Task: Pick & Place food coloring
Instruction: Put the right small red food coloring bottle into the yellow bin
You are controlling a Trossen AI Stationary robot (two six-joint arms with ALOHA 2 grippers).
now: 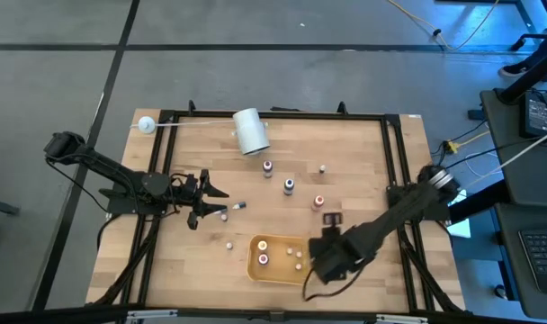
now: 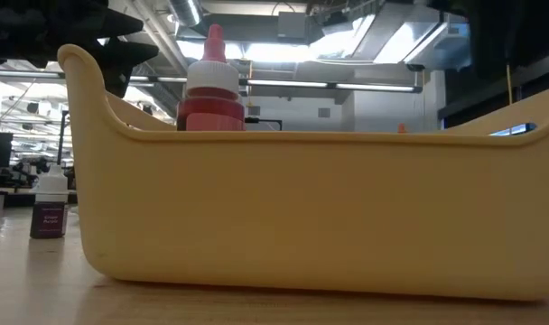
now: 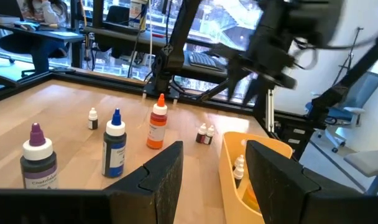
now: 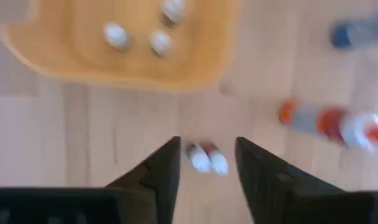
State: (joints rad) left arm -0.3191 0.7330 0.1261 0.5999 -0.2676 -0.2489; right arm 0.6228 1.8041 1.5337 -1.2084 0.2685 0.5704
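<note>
beside the yellow tray (image 1: 254,266), right gripper (image 4: 206,163) hangs spread over a tiny bottle pair (image 4: 207,158); left gripper (image 3: 214,171) spread too; labels unreadable.

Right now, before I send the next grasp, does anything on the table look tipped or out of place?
One small bottle just off the left pincer seems to lie on its side rather than stand. The white roll also lies on its side near the table's far edge. No spill or damage shows.
</note>
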